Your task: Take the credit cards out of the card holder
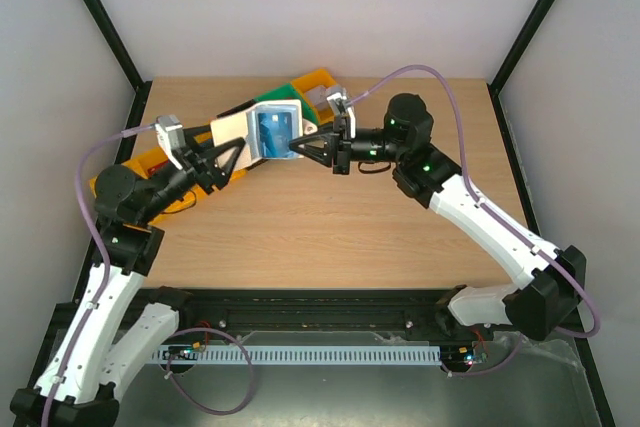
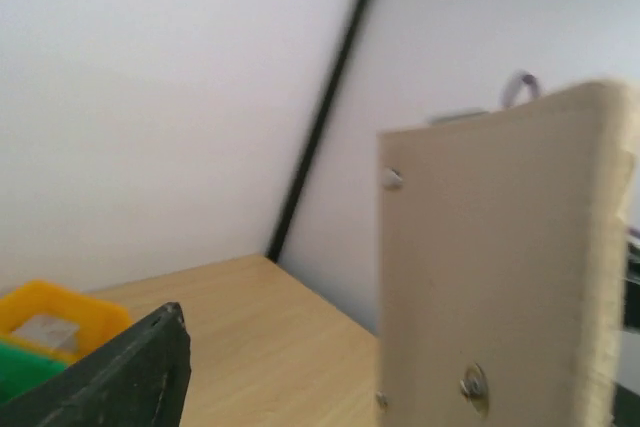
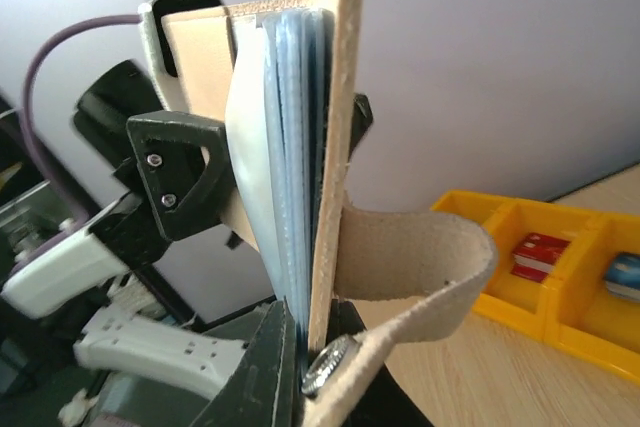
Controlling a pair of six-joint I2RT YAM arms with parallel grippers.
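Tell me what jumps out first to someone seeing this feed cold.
The card holder held up in the air between both arms, open, its light blue pockets facing the top camera. The left pincer is open at one side, the right pincer clamps the other. Behind it, the yellow bin and a green bin sit on the table.

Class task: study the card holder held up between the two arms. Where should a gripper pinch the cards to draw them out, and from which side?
Probably pinch the cards' exposed edges from the open side of the card holder, where the right gripper already sits. The left gripper is open beside the beige cover.
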